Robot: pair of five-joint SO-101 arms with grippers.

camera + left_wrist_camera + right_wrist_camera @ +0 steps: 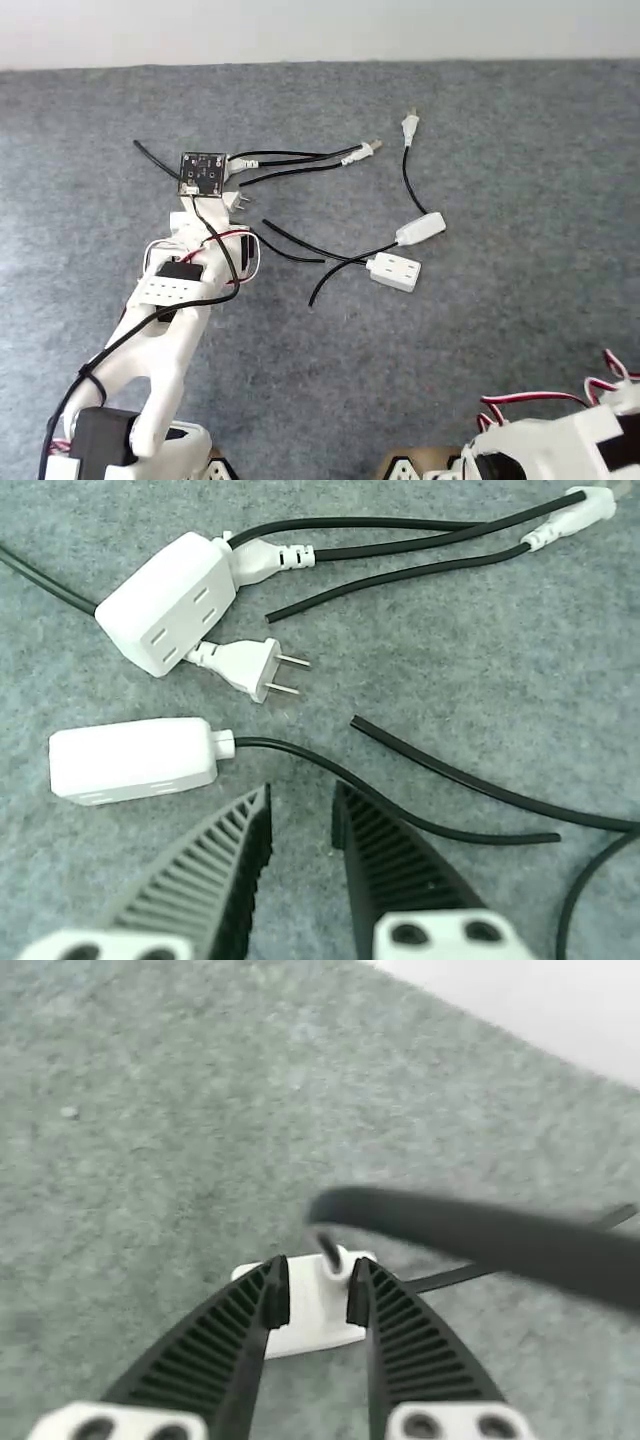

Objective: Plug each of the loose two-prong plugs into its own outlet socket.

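A white multi-socket outlet block (165,605) lies on the grey carpet with one plug seated in its end and a loose two-prong plug (250,667) beside it, prongs bare. A second white block (135,760) lies nearer my left gripper (302,792), which hovers open and empty just short of it. In the high view the left arm (170,300) covers those blocks; the loose plug (237,201) peeks out beside it. Two more blocks (395,271) (420,228) and loose plugs (360,152) (409,124) lie to the right. My right gripper (318,1262) is open, a white block (300,1310) beyond its tips.
Black cables (300,245) cross the carpet between the blocks, some with cut ends. A blurred black cable (480,1235) hangs close across the right wrist view. The right arm (560,440) is moving at the near right edge. A pale wall borders the far side.
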